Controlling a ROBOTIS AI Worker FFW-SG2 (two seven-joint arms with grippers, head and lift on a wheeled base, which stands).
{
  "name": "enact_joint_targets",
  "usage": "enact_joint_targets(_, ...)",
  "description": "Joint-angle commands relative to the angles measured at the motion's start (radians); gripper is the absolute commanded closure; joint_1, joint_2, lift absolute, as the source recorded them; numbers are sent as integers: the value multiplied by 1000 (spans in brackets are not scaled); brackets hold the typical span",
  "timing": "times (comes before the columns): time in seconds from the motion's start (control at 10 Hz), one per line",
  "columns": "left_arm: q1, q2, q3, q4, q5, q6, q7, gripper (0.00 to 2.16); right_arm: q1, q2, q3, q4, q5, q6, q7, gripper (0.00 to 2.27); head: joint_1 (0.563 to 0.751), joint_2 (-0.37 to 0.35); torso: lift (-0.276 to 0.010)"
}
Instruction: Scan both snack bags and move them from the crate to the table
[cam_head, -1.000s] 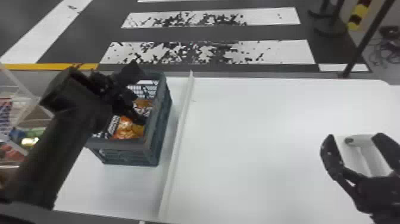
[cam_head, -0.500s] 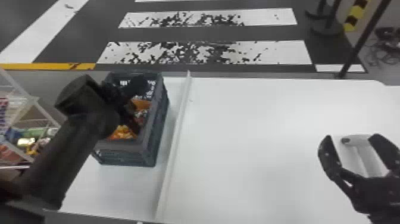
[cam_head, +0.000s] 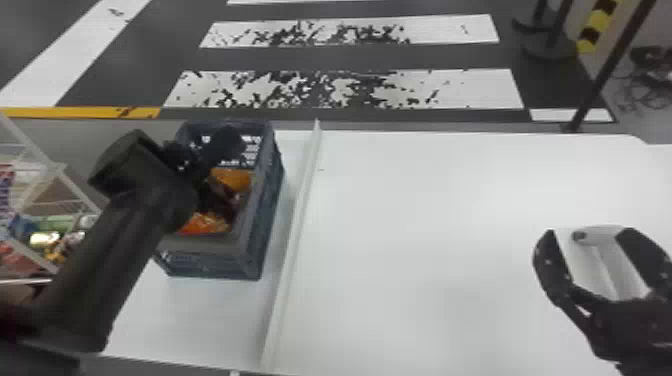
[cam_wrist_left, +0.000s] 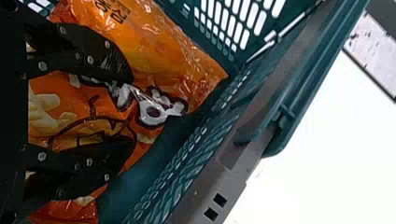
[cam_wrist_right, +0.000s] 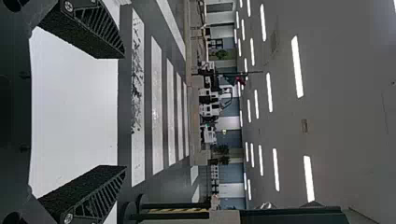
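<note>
Left wrist view: black left hand (cam_wrist_left: 130, 109) was found open over printed orange plastic bag (cam_wrist_left: 84, 111); deep grip, excluding adjacent glossy orange bag (cam_wrist_left: 173, 51), was advised.

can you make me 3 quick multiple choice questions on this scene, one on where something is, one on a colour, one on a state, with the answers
1. Where are the snack bags?
A) on the floor
B) inside the crate
C) on the robot's right side of the table

2. What is the main colour of the snack bags?
A) orange
B) purple
C) green

3. How are the fingers of the right hand?
A) pressed together
B) clamped on a bag
C) spread apart, nothing between them

Answers:
1: B, the left wrist view shows them within the crate's slotted walls.
2: A, orange wrapping shows in the crate in both the head and left wrist views.
3: C, the right wrist view shows a wide gap between the two fingers.
</note>
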Motion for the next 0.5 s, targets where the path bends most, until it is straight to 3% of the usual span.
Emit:
enact_joint_targets(0.0,44,6,67,-79,54,8,-7,2135,4,0,0,-1,0,-1,0,83,695,109,-88)
enact_joint_targets(0.2,73,20,176,-167,149,8,-33,2135,10,0,0,-3,0,-7,0,83,695,104,-88)
enact_joint_targets(0.4,81,38,263,-199,258,20,-67,2135,10,0,1,-3,0,-4,0,87,695,106,-88)
